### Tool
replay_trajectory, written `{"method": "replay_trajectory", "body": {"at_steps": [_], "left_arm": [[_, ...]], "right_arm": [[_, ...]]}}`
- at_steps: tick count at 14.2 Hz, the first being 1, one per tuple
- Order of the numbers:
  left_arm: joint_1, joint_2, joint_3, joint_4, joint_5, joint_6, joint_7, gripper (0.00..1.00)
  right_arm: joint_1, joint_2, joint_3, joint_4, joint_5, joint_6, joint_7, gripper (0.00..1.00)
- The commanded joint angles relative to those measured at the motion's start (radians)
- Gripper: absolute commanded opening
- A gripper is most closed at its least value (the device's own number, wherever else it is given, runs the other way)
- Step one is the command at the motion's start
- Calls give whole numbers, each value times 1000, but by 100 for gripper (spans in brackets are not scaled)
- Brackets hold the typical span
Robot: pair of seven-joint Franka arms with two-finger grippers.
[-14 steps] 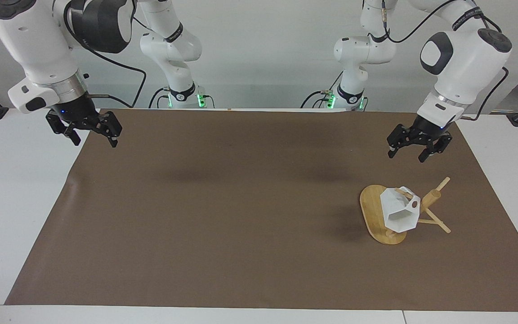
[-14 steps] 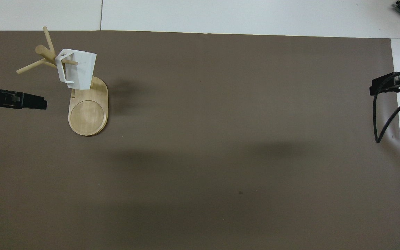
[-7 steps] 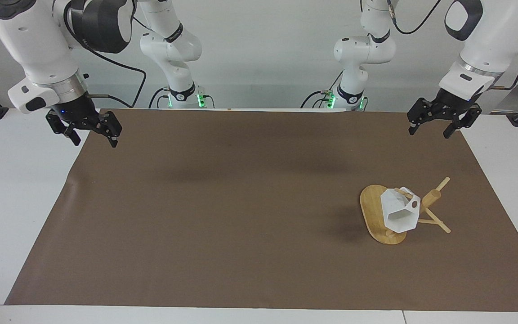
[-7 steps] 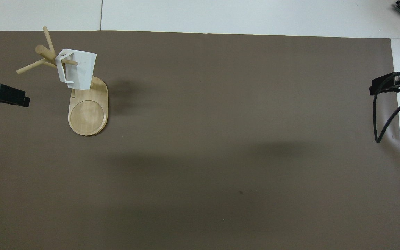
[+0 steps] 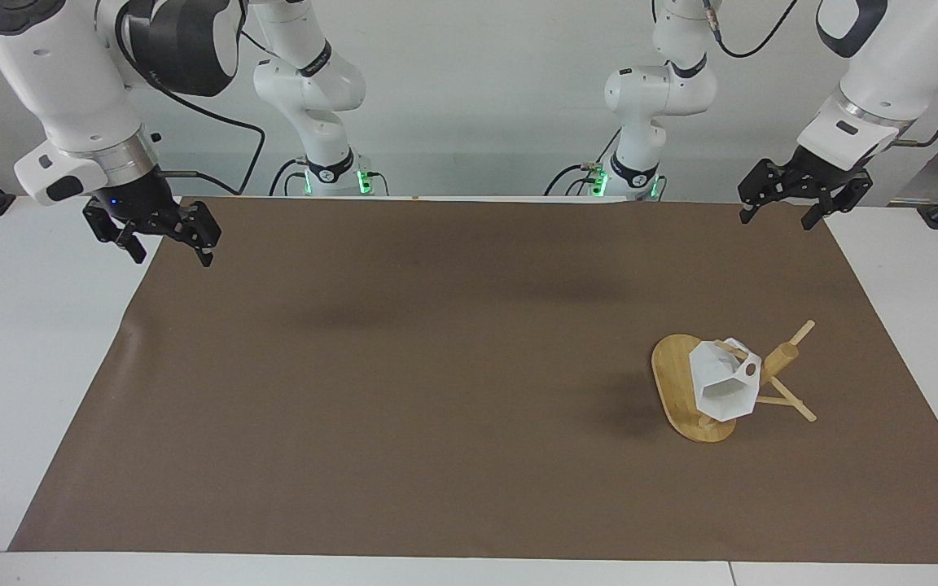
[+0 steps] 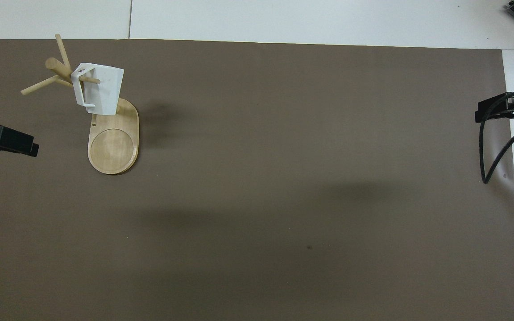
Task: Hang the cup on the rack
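Note:
The white faceted cup [image 5: 723,382] hangs by its handle on a peg of the bamboo rack [image 5: 672,378], over the rack's oval base. In the overhead view the peg passes through the handle of the cup [image 6: 105,91], and the rack [image 6: 113,149] stands toward the left arm's end of the mat. My left gripper [image 5: 776,221] is open and empty, raised over the mat's edge at the left arm's end, apart from the rack; its tip also shows in the overhead view [image 6: 31,147]. My right gripper [image 5: 173,259] is open and empty, and waits over the mat's edge at the right arm's end [image 6: 480,117].
A brown mat [image 5: 404,391] covers most of the white table [image 5: 21,342]. A black cable [image 6: 489,156] loops down from the right arm over the mat's edge. Several free pegs stick out of the rack's post [image 5: 785,358].
My left gripper has lifted up and away from the rack, toward the robots' edge of the mat. The cup stays hanging on the peg. The right arm has not moved.

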Motion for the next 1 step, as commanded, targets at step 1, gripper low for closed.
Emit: {"method": "replay_trajectory", "body": {"at_steps": [1], "left_arm": [[11,-32,-8,-40,20,7,4,100]], "right_arm": [[-5,-16,3,-15,19,-2,12,100]]}}
